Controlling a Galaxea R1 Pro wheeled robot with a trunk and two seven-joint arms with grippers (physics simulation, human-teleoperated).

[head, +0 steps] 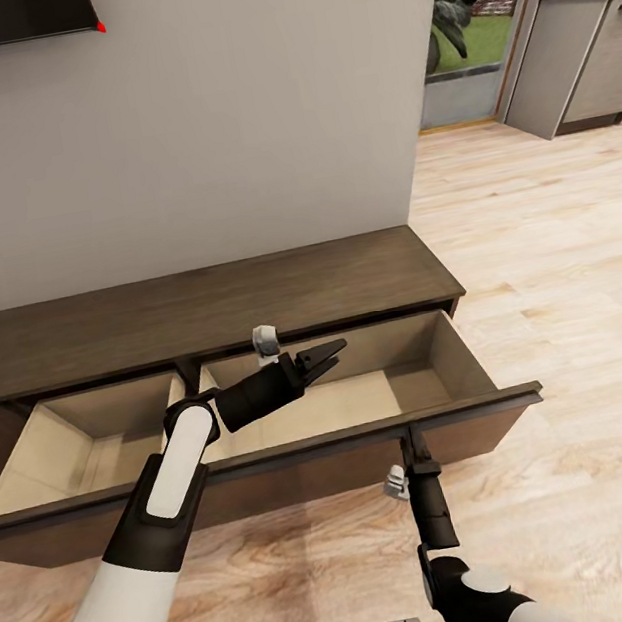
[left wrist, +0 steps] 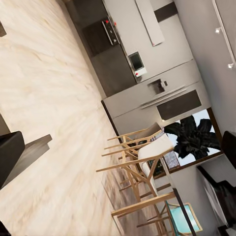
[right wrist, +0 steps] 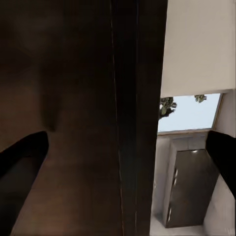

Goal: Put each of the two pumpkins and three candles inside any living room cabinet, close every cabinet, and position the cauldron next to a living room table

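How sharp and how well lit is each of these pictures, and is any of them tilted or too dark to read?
Head view: evenly lit and sharp, with the cabinet drawers' pale insides clear and soft shadows under the arms. Left wrist view: bright but strongly tilted, floor and wooden chairs running diagonally. Right wrist view: mostly dark, soft-edged brown wood close to the lens, with a bright window beside it.

Cabinet [head: 200,314] cut off at left
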